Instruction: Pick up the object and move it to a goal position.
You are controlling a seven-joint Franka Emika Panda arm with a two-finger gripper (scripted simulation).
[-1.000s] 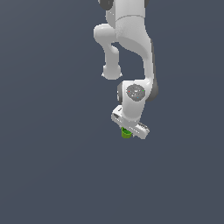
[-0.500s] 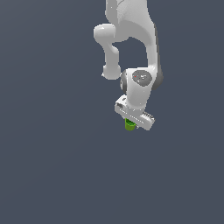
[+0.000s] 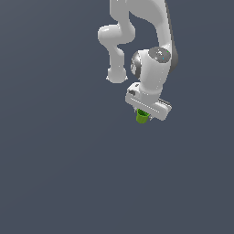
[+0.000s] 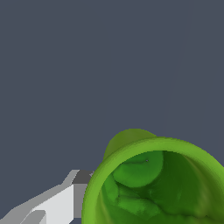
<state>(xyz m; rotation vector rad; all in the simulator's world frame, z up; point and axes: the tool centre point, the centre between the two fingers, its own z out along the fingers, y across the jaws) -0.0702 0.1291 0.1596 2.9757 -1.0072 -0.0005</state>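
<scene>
Green cup (image 3: pixel 142 117), the only object in the exterior view, hung directly under the single white pincer (image 3: pixel 143 114), touching its underside and poking out below the flat hand block. One arm (image 3: pixel 151 68) came down from above, with a second rounded elbow link off to the exterior view's left of the pincer. Everything floated against a plain dark grey background (image 3: pixel 55 160); the cup sat clear of any surface. The pincer's fingers stood wide apart around the cup, gripping it.

In the wrist view, the one cup (image 4: pixel 153 183) filled the near corner, its hollow mouth and darker inside facing the camera. One pale finger (image 4: pixel 57 203) showed just beside the cup, touching its rim.
</scene>
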